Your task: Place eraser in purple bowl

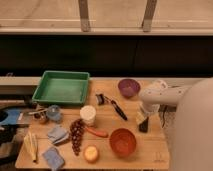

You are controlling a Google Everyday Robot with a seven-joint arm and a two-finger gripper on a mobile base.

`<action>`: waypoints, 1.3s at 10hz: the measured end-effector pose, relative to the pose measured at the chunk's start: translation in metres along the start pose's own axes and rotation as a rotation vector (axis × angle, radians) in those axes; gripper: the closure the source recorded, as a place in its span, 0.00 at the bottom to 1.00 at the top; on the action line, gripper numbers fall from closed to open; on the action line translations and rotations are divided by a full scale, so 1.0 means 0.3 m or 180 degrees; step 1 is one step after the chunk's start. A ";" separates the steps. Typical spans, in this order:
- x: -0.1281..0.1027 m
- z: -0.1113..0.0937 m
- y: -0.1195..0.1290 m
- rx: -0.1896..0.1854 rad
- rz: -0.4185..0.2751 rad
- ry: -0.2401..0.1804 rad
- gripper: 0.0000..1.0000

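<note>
The eraser (pixel 144 127), a small black block, lies on the wooden table (pixel 155 150) near its right edge. My gripper (pixel 142 120) hangs from the white arm that reaches in from the right, and it is right over the eraser, at its top end. The purple bowl (pixel 129 87) stands at the back of the table, up and left of the gripper, and looks empty.
An orange-red bowl (pixel 122 141) stands in front and left of the eraser. A black-handled utensil (pixel 117 108) lies in mid-table. Further left are a white cup (pixel 88 114), grapes (pixel 76 135), a carrot (pixel 97 132), a green tray (pixel 62 87), blue cloths (pixel 57 134) and a banana (pixel 31 146).
</note>
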 end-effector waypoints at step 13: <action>0.037 0.015 -0.029 -0.0560 0.0055 -0.0100 0.99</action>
